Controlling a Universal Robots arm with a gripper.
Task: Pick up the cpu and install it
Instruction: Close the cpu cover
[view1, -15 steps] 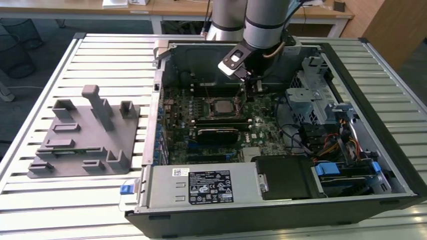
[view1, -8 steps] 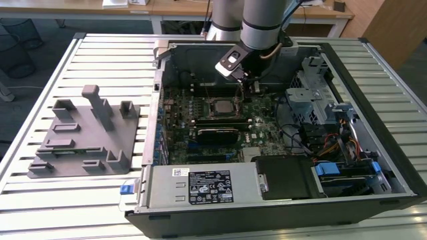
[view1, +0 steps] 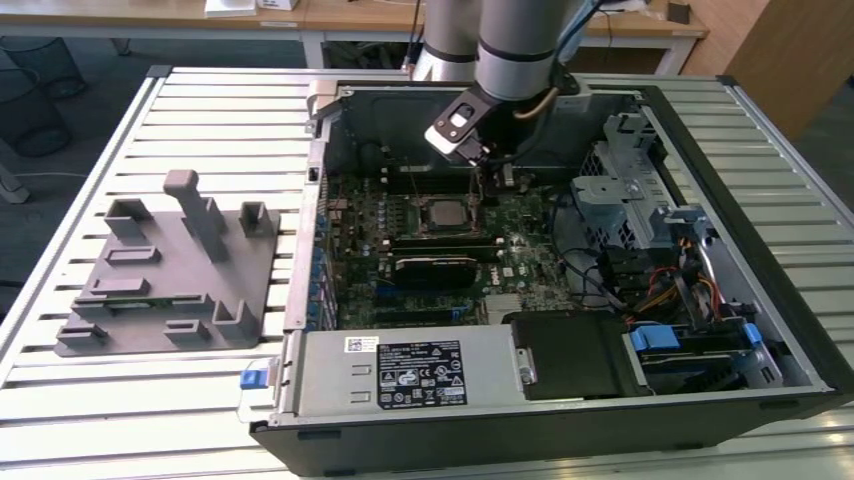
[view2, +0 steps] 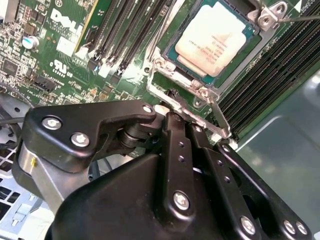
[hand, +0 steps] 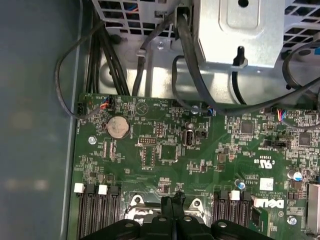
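While the arm is reaching down into the open computer case (view1: 787, 330), the end effector (view2: 172, 117) is keeping its black, bolted fingers pinched narrow, gripping nothing that can be made out. The tips are sitting right at the edge of the shiny stamped-metal socket frame (view2: 170, 97); whether they're touching it or just hovering is hard to call.

The cpu (view2: 217, 37) isn't being carried at all. It's lying flat in the socket just beside those tips, a thin square with a pale, matte silvery top and rounded corners. So this is looking like the tail end of the install: chip placed, arm busy at the retention hardware. Whether the frame is latched can't be told.

Whatever finishes this is calling for a light, straight touch, since the frame is thin springy metal and the green motherboard (hand: 200, 150) around it is crowded with tiny parts, long black memory slots (view2: 125, 30) and a round coin cell (hand: 118, 127).

Outside the case, the grey plastic fixture tray (view1: 174, 290) is resting on the slatted metal bench (view1: 134, 400).
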